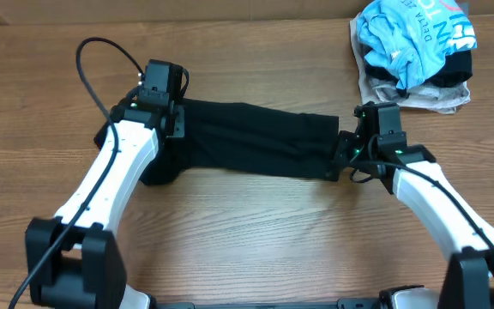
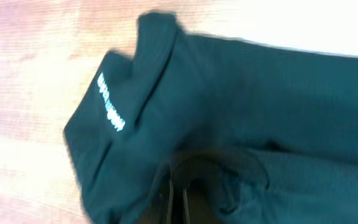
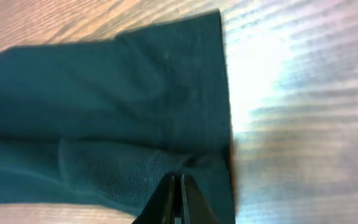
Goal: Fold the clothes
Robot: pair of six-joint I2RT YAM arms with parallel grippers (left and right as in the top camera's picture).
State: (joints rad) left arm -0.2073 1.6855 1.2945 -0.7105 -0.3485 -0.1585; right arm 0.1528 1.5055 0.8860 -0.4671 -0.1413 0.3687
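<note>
The black shirt [image 1: 256, 137] lies as a long folded band across the middle of the wooden table. My left gripper [image 1: 173, 127] is at its left end, and my right gripper [image 1: 343, 154] is at its right end. In the left wrist view the shirt [image 2: 247, 93] shows small white lettering, and fabric bunches around the nearly closed jaws [image 2: 179, 194]. In the right wrist view the jaws [image 3: 178, 182] are shut above the shirt [image 3: 104, 93], by its straight right edge.
A pile of clothes sits at the back right corner: a light blue tee [image 1: 414, 34] with white lettering on top of a beige garment [image 1: 440, 99]. A black cable [image 1: 101, 60] loops behind the left arm. Bare wooden table [image 1: 256, 232] lies in front of the shirt.
</note>
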